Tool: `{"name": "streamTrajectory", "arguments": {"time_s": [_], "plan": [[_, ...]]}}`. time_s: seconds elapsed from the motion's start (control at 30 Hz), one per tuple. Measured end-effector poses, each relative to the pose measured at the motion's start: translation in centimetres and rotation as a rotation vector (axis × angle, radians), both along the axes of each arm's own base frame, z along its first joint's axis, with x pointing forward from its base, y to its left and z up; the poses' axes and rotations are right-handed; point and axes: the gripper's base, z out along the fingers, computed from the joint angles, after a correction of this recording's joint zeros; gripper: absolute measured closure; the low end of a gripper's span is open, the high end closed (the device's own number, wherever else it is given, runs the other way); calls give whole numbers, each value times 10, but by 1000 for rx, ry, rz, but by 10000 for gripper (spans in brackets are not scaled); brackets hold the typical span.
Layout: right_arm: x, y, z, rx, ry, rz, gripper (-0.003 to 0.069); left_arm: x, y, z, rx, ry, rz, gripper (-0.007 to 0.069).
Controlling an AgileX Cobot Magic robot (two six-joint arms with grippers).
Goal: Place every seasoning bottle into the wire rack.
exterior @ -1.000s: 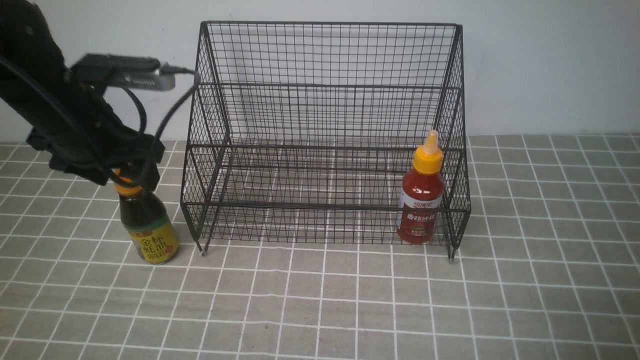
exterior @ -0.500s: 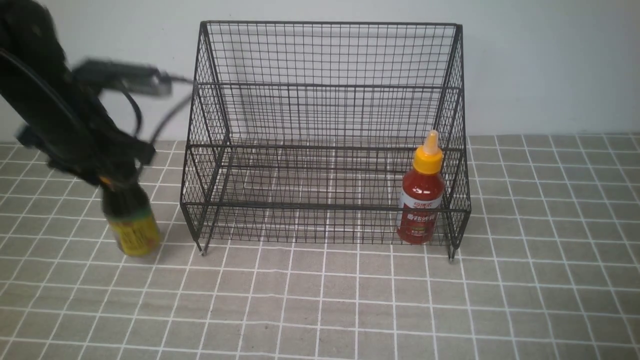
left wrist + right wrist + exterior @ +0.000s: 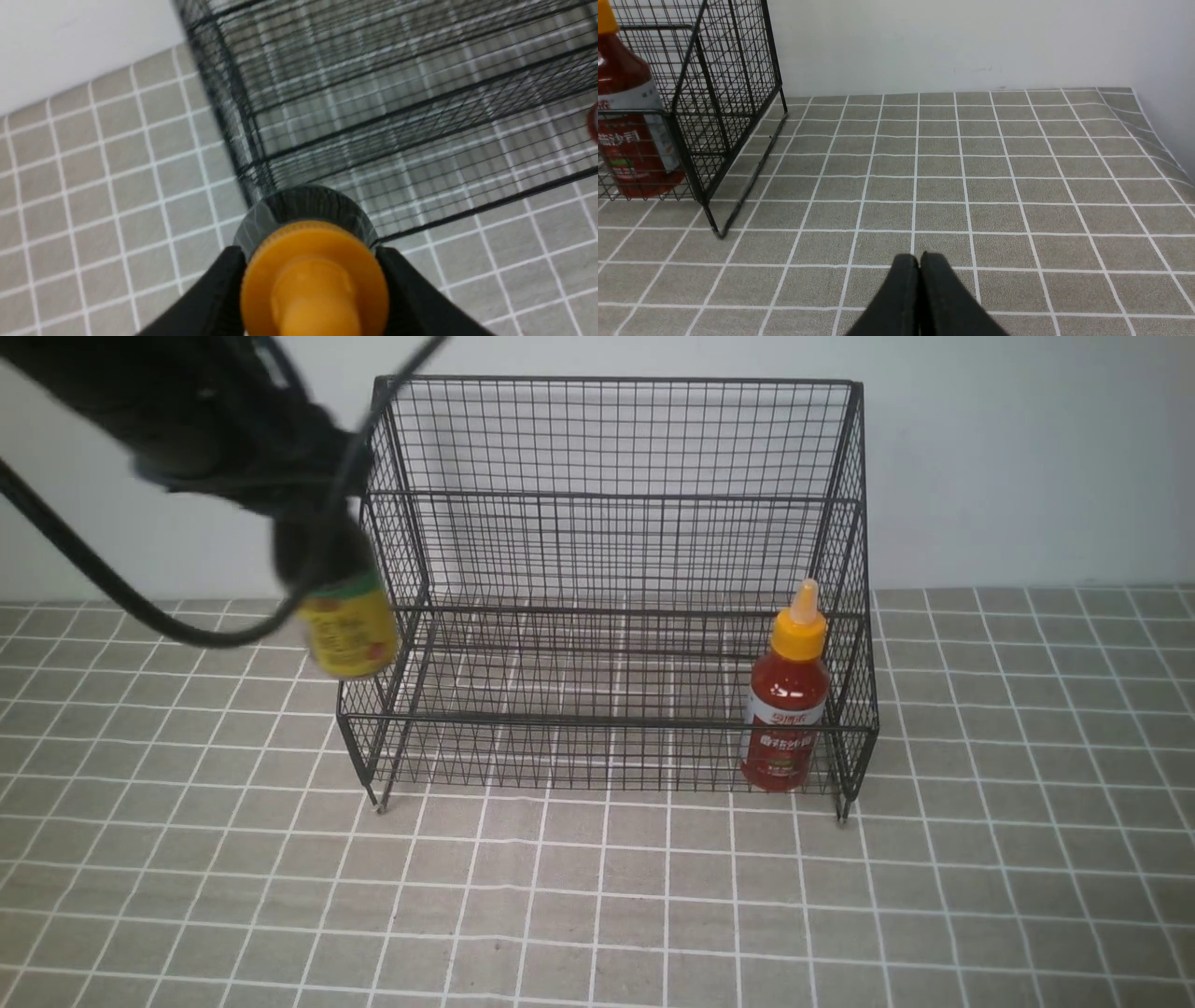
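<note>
My left gripper [image 3: 308, 537] is shut on the neck of the dark brown bottle [image 3: 344, 621] with the yellow-green label and holds it in the air, just outside the wire rack's [image 3: 607, 504] left side. In the left wrist view the fingers [image 3: 224, 284] clamp under its orange cap [image 3: 315, 280]. The red bottle [image 3: 787, 709] stands upright in the rack's lower tier at the right end; it also shows in the right wrist view [image 3: 630, 121]. My right gripper [image 3: 920, 261] is shut and empty, low over the cloth to the right of the rack [image 3: 733, 93].
A grey tiled cloth [image 3: 597, 896] covers the table, with a white wall behind. The cloth's right edge [image 3: 1162, 149] shows in the right wrist view. A black cable [image 3: 112, 597] hangs from my left arm.
My left gripper has lifted the dark brown bottle off the cloth and carried it up and right, to the rack's left side. The red bottle has not moved.
</note>
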Motion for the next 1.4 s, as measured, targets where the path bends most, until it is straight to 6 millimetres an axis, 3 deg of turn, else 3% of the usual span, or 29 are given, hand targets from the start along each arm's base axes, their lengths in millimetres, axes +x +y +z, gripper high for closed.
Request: {"name": "streamTrajectory", "arguments": {"time_s": [0.27,0.43,0.77,0.97,1.17,1.23,1.27,1.37,1.4], "plan": [[0,0,0,-1,0,0,672,27,-20,-28,6,3,-33,324],[0,0,0,-1,0,0,672,47,-27,-59,36,80,-33,324],[0,0,0,-1,0,0,673,64,-34,-107,84,242,-31,324],[0,0,0,-1,0,0,673,65,-36,-106,71,244,-31,321],[0,0,0,-1,0,0,673,57,-33,-99,61,276,-10,239],[0,0,0,-1,0,0,673,51,-32,-90,42,271,14,237],[0,0,0,-1,0,0,673,42,-28,-73,12,239,39,251],[0,0,0,-1,0,0,673,28,-23,-47,-30,179,60,302],[0,0,0,-1,0,0,673,15,-19,-27,-61,128,69,367]]}}
